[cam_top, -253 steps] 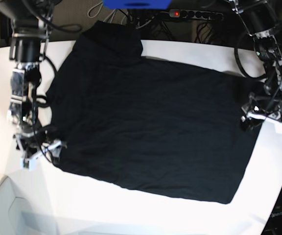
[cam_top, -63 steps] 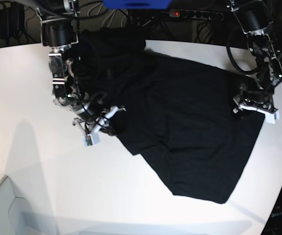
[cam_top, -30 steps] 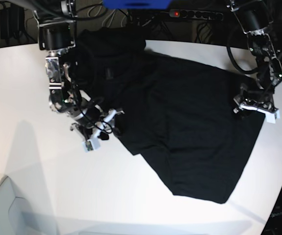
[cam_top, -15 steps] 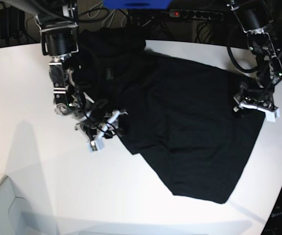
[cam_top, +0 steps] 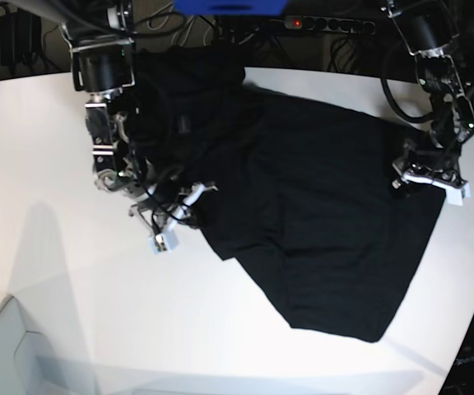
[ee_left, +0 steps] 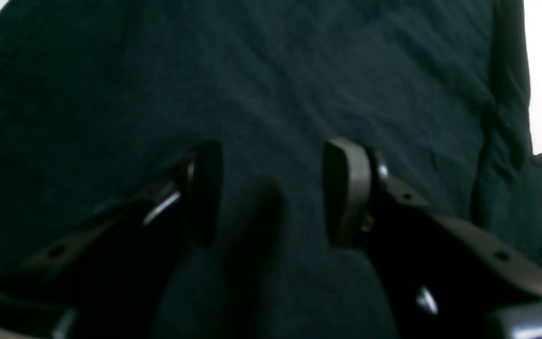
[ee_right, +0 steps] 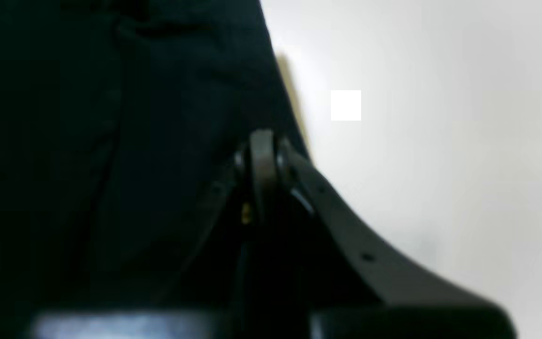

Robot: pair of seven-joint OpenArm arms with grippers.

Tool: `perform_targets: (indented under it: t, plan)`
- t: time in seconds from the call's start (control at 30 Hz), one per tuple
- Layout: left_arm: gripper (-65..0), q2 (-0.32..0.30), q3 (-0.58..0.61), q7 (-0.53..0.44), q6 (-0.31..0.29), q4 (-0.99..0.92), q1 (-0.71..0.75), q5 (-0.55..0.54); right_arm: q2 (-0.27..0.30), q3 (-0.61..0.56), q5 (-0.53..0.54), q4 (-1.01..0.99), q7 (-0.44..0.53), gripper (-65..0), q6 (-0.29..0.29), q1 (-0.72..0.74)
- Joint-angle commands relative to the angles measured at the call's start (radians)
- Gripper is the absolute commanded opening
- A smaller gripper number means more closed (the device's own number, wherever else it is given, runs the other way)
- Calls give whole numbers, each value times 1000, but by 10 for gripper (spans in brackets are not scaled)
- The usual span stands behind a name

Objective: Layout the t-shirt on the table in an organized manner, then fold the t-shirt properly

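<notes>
The right gripper (ee_right: 262, 155) has its jaws pressed together with no gap between the fingertips, and nothing shows clamped between them. It sits at the edge of the t-shirt (cam_top: 319, 222), just where black cloth meets the bare white table (cam_top: 48, 148); whether the tips touch the fabric cannot be told. In the base view this gripper (cam_top: 174, 220) is on the left, beside the shirt's folded-over left border.

The left gripper (ee_left: 271, 193) stands with its jaws apart, the two pads (ee_left: 341, 188) separated by a clear gap. Black fabric fills the space below and between them, with a soft ridge of cloth rising between the pads, but the pads do not close on it. In the base view it (cam_top: 428, 174) hovers at the shirt's right edge.

The t-shirt lies on the table, its left part folded over the middle, its near corner pointing toward the table's near right edge.
</notes>
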Motion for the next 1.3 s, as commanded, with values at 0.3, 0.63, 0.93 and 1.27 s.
perform_targets:
  t: [0.3,0.63,0.93,1.27]
  plan:
    - [-319,0,-4,-16,-11,16,-12,-16,32,11,14,180,-122,-598,89,4]
    - [-319,28,-2,-16,-11,16,-22,-16,43,149,14,216,-214,-552,93,-55]
    - [-319,42,-4,-16,-11,16,-22,-16,-43,445,16,303,-487,-382,98,-57]
    - [-319,40,-4,-16,-13,20,0,-16,-108,477,16,295,-590,-220,241,-49]
